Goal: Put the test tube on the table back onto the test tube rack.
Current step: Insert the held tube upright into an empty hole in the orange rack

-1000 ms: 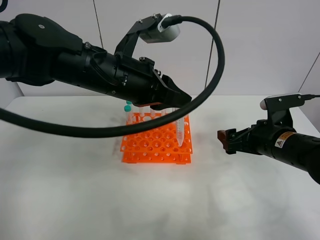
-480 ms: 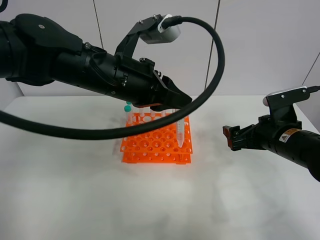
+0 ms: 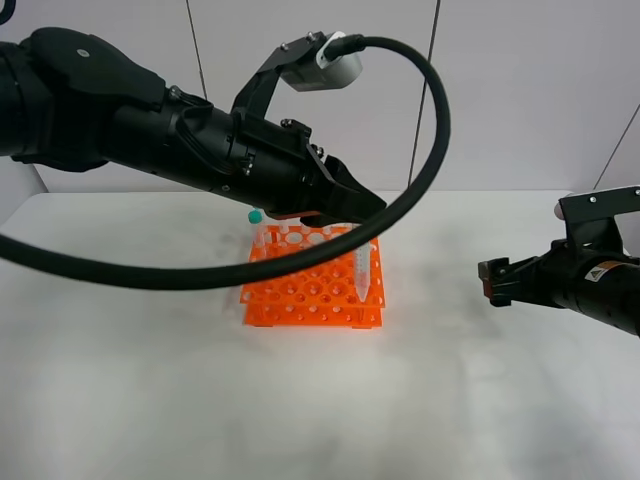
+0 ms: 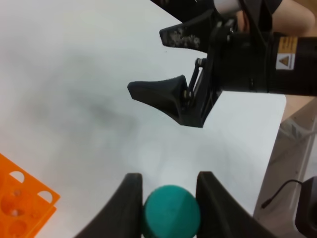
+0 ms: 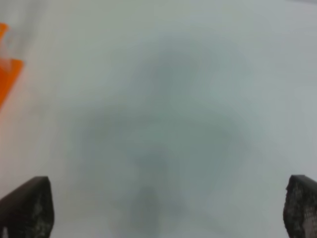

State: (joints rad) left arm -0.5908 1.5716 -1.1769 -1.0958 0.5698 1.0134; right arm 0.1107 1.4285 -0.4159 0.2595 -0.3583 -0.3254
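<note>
My left gripper (image 3: 353, 219) is shut on the teal cap of the test tube (image 3: 362, 272). The tube hangs upright with its pointed tip just over the front right holes of the orange test tube rack (image 3: 300, 290). In the left wrist view the cap (image 4: 171, 211) sits between my two fingers (image 4: 130, 200), and a rack corner (image 4: 22, 206) shows. Other tubes with a teal cap (image 3: 256, 216) stand at the rack's back. My right gripper (image 3: 489, 281) is open and empty, low over the white table (image 3: 300, 410), right of the rack; the right wrist view (image 5: 163, 208) shows its jaws wide apart.
The left arm and its thick black cable (image 3: 430, 130) arch over the rack. The right gripper (image 4: 166, 62) shows in the left wrist view. A bit of the rack (image 5: 7, 74) is at the edge of the right wrist view. The table's right edge (image 4: 277, 129) is near.
My right gripper has drawn back to the right, away from the rack. My left gripper holds the tube in nearly the same place over the rack.
</note>
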